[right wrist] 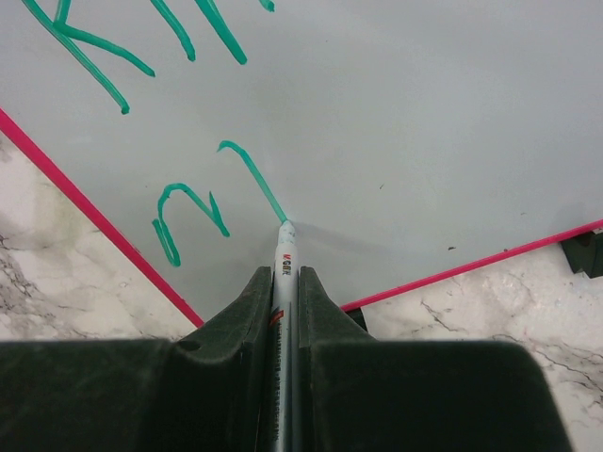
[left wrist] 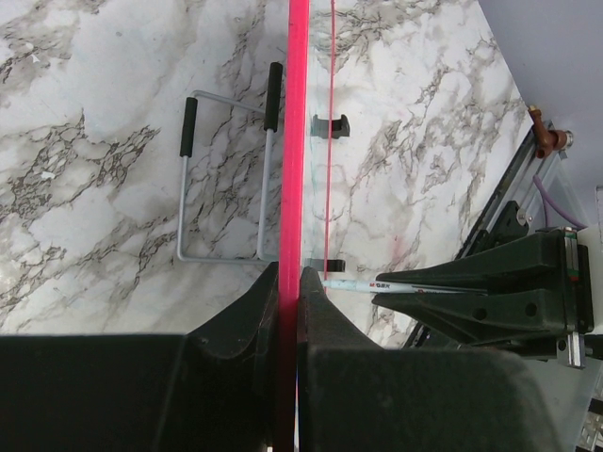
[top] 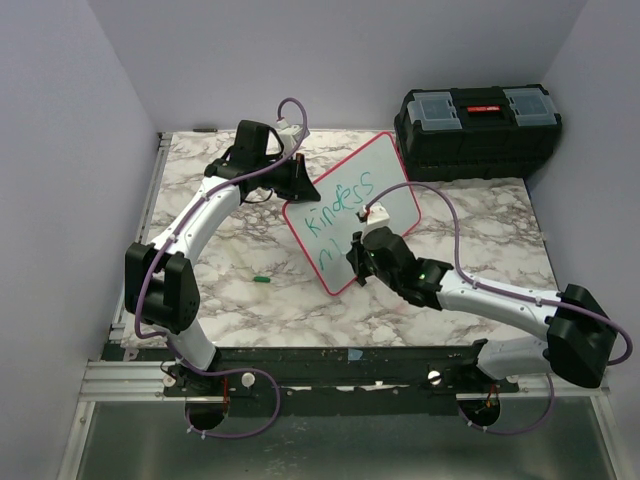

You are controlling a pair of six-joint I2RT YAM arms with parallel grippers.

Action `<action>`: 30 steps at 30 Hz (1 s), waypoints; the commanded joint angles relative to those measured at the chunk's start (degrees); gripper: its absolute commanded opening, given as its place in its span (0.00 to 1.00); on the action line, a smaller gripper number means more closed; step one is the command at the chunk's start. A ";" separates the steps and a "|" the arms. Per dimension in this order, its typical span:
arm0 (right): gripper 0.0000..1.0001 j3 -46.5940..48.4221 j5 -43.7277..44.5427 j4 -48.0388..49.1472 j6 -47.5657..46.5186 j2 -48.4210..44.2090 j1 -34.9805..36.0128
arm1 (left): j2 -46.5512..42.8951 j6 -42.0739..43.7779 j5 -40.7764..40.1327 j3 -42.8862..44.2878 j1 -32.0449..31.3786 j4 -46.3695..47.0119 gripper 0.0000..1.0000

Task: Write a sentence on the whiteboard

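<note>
- The marble table point(top: 250, 310) carries everything. The whiteboard point(top: 393, 192) is held up over its middle, turned at a slant, with one corner pointing toward the arms' bases.
- A small green piece point(top: 261, 279) lies on the table, left of the whiteboard's near corner and apart from it.
- The right gripper point(right wrist: 285, 281) reaches over the whiteboard's near corner. Its fingers are pressed together on a marker point(right wrist: 284, 252), which sticks out ahead between them.
- The marker's tip touches the whiteboard's face at the end of a green stroke.
- The sentence point(top: 341, 205) is in green on the whiteboard, in two lines. The upper line reads "kindess". The lower line, nearer the board's near corner, shows only an "n"-like shape and one longer hooked stroke that ends at the marker tip.
- The left gripper point(left wrist: 289, 275) is at the whiteboard's left edge, on the far side of the writing. Its fingers are clamped on the red rim, one on each face of the board.
- In the left wrist view the whiteboard shows edge-on as a straight red line. A grey wire stand point(left wrist: 226, 179) with black-capped ends lies on the table just beside that edge.
- A black toolbox point(top: 478, 125) stands beyond the whiteboard's far right corner, at the back of the table against the wall, not touching the board.
</note>
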 commanded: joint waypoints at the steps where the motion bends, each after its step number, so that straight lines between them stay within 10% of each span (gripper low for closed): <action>1: 0.01 1.39 0.96 -2.56 1.56 -1.35 0.11 | -0.19 5.30 -6.84 -1.30 0.04 -1.58 0.00; 30: 0.01 7.48 3.61 2.55 0.11 1.19 -2.83 | -0.62 5.68 -7.11 -1.37 0.04 -2.14 0.00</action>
